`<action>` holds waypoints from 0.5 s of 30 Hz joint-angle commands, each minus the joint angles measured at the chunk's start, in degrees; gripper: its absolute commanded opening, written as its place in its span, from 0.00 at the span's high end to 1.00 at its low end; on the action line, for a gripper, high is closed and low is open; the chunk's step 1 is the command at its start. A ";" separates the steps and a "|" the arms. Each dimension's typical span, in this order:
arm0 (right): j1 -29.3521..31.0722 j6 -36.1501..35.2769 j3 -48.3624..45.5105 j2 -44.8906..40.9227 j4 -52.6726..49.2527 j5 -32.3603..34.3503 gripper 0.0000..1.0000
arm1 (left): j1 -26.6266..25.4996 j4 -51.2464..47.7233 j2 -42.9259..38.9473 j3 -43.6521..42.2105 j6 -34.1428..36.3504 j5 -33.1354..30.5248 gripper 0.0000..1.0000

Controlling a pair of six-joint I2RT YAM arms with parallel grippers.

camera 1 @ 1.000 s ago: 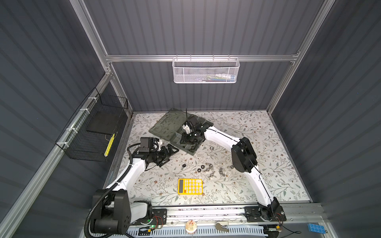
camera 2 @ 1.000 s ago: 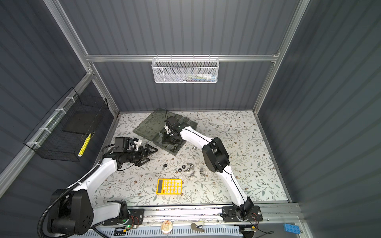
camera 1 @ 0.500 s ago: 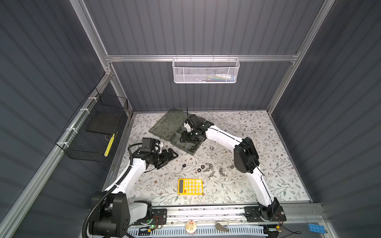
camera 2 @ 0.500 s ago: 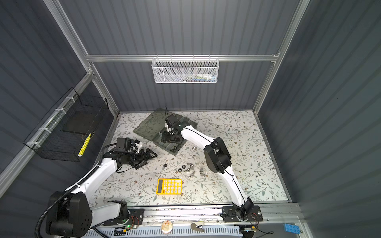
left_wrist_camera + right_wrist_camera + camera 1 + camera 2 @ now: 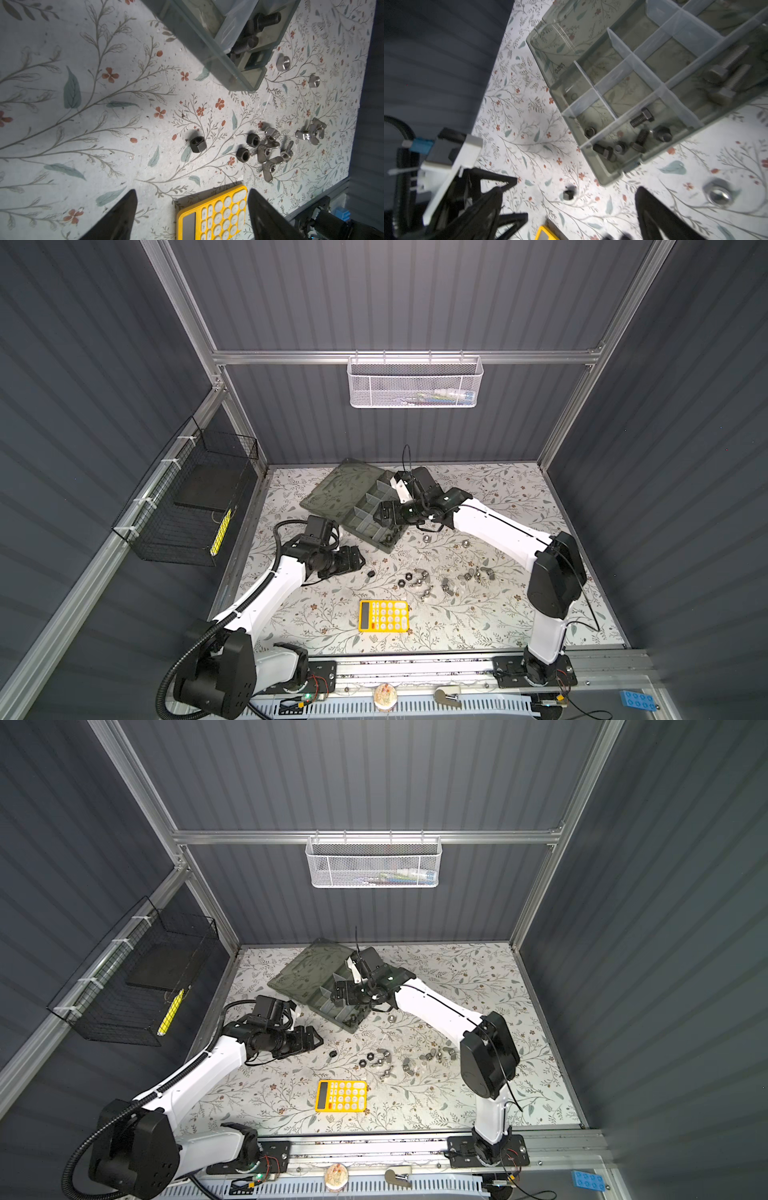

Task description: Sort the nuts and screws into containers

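Observation:
The grey-green organiser box [image 5: 360, 517] [image 5: 328, 1001] lies open at the back of the mat, its containers split by pale dividers. Black screws [image 5: 641, 118] [image 5: 262, 20] lie in its near end compartment and silver screws [image 5: 726, 68] in a neighbouring one. My right gripper [image 5: 384, 514] [image 5: 569, 190] hovers open and empty over that end. One black nut [image 5: 370, 573] [image 5: 332, 1053] [image 5: 198, 143] [image 5: 568, 195] lies alone on the mat. My left gripper [image 5: 358, 561] [image 5: 314, 1042] [image 5: 191, 193] stands open and empty just left of it. More black nuts [image 5: 248, 148] and wing nuts [image 5: 270, 153] [image 5: 469, 574] are scattered to the right.
A yellow calculator [image 5: 383, 616] [image 5: 341, 1096] [image 5: 212, 216] lies near the front, just in front of the nuts. Two silver hex nuts [image 5: 426, 538] [image 5: 283, 63] sit beside the box corner. A white mesh basket [image 5: 415, 383] hangs on the back wall, a black wire basket [image 5: 187, 502] on the left wall.
My right gripper has opened wide over the box's near end. My left gripper has moved away from the box toward the lone black nut, its jaws narrowing a little.

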 commanded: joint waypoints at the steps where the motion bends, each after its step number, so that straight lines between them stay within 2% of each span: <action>1: -0.45 -2.20 -6.14 -5.19 2.81 1.55 0.01 | -3.97 -1.97 1.97 2.36 1.88 -5.58 0.18; 9: -1.19 -2.16 -24.13 -16.73 10.43 0.81 0.01 | -11.18 0.18 7.92 2.90 1.97 -12.60 0.29; 15: -2.16 -1.06 -31.61 -21.76 12.30 0.74 0.01 | -15.03 1.00 13.13 4.55 2.40 -16.87 0.35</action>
